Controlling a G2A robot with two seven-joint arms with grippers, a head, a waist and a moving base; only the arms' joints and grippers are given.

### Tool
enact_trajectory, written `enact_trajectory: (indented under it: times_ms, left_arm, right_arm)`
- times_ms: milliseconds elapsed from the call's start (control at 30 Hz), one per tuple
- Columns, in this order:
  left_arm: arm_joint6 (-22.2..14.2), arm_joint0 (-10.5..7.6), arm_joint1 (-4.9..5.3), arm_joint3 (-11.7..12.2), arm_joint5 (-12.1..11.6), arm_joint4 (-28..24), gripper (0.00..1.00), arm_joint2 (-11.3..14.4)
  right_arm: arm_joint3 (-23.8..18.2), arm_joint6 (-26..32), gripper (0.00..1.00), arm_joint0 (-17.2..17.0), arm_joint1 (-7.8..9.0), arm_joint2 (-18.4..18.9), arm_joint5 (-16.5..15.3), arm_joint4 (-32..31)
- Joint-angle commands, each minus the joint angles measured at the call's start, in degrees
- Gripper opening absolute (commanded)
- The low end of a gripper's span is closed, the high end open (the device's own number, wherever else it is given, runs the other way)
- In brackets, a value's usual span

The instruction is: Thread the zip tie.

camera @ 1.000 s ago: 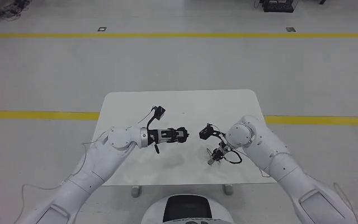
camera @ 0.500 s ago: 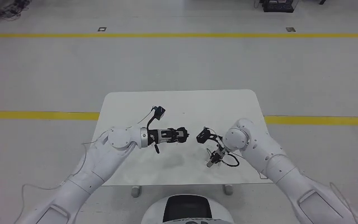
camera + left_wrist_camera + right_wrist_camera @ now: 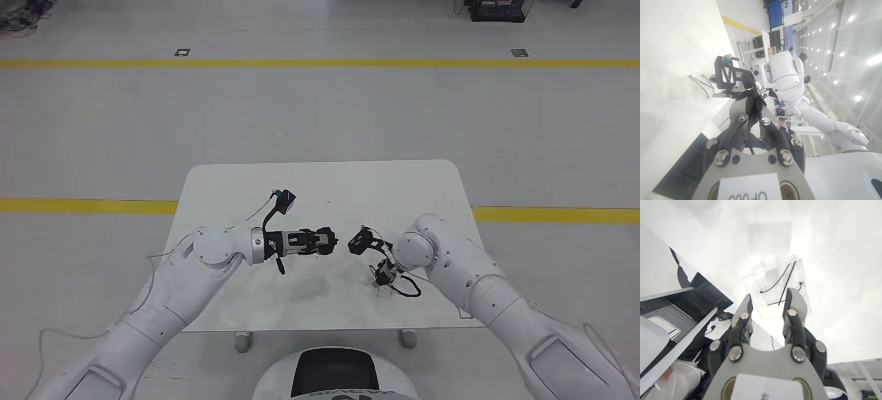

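Several black zip ties [image 3: 776, 282] lie in a clear plastic box [image 3: 802, 272] on the white table [image 3: 220, 190]. My right gripper [image 3: 768, 298] hovers open just above and short of the box, with nothing between its fingers. In the left wrist view the box [image 3: 696, 74] and its ties [image 3: 703, 88] lie beyond the right gripper's toothed pad [image 3: 726, 75]. My left gripper [image 3: 751, 96] is shut, held above the table's middle and pointing at the right gripper [image 3: 358, 243]. I cannot make out anything in the left gripper [image 3: 328, 240].
The box sits near the table's front edge [image 3: 719, 306]. Thin cables [image 3: 390, 280] hang from the right wrist close to the tabletop. The back half of the table is bare white surface.
The right gripper has moved a little leftward toward the left gripper and its wrist has turned downward. The left arm has kept still.
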Motion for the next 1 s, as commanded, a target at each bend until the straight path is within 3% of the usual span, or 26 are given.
enact_trajectory:
  times_ms: [0, 133, 467, 967]
  left_arm:
    - [0.0, 0.0, 0.0, 0.0, 0.0, 0.0, 0.0, 0.0]
    - [0.0, 0.0, 0.0, 0.0, 0.0, 0.0, 0.0, 0.0]
    - [0.0, 0.0, 0.0, 0.0, 0.0, 0.0, 0.0, 0.0]
    - [0.0, 0.0, 0.0, 0.0, 0.0, 0.0, 0.0, 0.0]
  right_arm:
    - [0.87, -0.44, 0.23, 0.29, -0.24, -0.4, 0.32, -0.13]
    - [2.33, -1.24, 0.2, 0.81, -0.74, -1.35, 1.06, -0.79]
    - [4.85, -2.65, 0.23, 1.8, -2.16, -4.07, 3.44, -3.6]
    - [9.42, -4.69, 0.15, 3.16, -4.53, -6.87, 5.55, -5.18]
